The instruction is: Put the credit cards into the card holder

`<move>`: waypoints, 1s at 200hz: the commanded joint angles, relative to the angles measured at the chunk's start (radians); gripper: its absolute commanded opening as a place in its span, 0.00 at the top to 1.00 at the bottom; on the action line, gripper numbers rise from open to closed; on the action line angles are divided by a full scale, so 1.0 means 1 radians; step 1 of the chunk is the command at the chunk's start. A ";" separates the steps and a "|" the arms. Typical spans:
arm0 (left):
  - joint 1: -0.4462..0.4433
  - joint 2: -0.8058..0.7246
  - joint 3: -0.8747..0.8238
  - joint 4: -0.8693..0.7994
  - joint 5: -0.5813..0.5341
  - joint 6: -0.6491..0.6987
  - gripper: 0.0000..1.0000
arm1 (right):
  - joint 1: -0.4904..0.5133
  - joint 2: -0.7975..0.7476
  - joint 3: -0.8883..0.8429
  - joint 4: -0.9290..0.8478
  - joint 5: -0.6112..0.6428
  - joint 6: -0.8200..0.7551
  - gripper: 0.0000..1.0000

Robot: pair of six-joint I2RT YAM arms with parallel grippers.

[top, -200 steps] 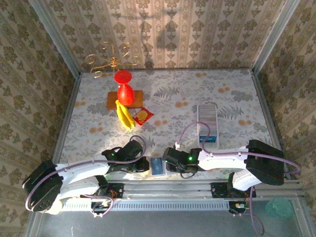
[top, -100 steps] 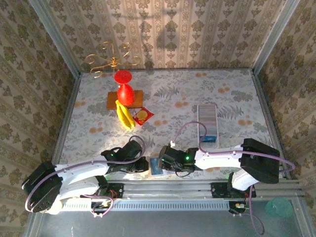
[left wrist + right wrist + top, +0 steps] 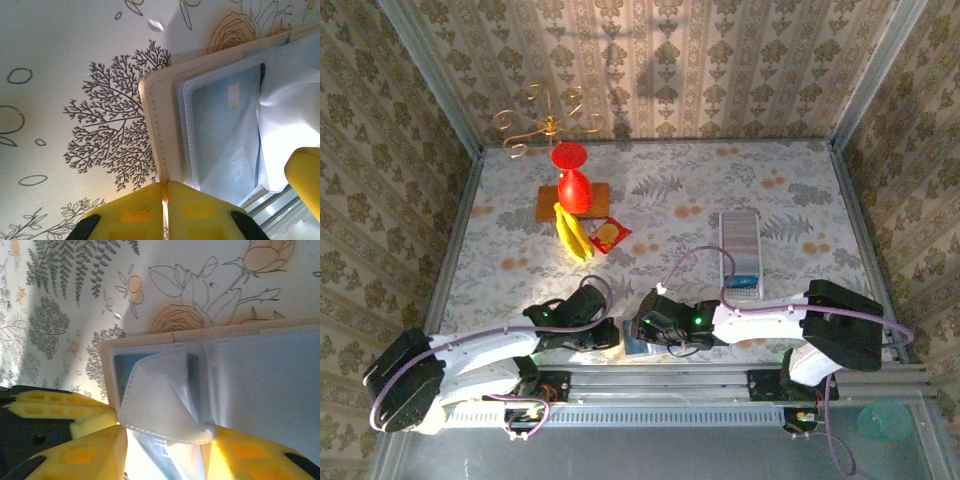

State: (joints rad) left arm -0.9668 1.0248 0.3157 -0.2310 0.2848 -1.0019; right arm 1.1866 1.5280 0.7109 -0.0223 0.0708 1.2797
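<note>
We find the card holder [image 3: 631, 347] at the very near edge of the table [image 3: 670, 200], lying open between the two arms' wrists. In the left wrist view the card holder [image 3: 161, 125] shows a cream, leather-like border with a row of fine stitching and a rounded corner. Inside that border sits a clear plastic sleeve. A blue credit card [image 3: 225, 130] with pale markings and a small gold chip lies flat in the sleeve.

In the right wrist view the same border [image 3: 106, 370] runs down the left side. A translucent white flap with a stitched edge stands lifted and curled over the pocket, and a sliver of the blue credit card [image 3: 125, 371] shows beneath it. To the right the holder's other half spreads as a pale, smooth panel.

The left gripper [image 3: 165, 186] has its yellow pads pressed together on the near end of the cream border, pinching it. The right gripper [image 3: 167, 436] has its pads apart, with the curled flap and a pale bluish strip between them. We cannot tell whether they press on either.

Farther out on the table, well apart from the holder, lies a long ribbed tray [image 3: 740, 235]
</note>
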 commanded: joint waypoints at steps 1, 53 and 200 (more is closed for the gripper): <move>0.004 -0.014 -0.015 -0.022 -0.003 -0.008 0.91 | 0.013 -0.018 -0.009 0.038 0.005 -0.008 0.58; 0.007 -0.016 -0.019 -0.019 -0.003 -0.009 0.91 | 0.024 -0.009 -0.006 0.105 -0.018 -0.005 0.58; 0.021 -0.081 -0.060 -0.022 -0.016 -0.040 0.91 | 0.054 -0.119 0.032 0.134 -0.082 -0.078 0.53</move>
State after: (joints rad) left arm -0.9539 0.9585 0.2741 -0.2317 0.2844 -1.0210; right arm 1.2324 1.4586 0.7136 0.0944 -0.0006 1.2427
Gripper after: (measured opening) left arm 0.088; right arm 0.466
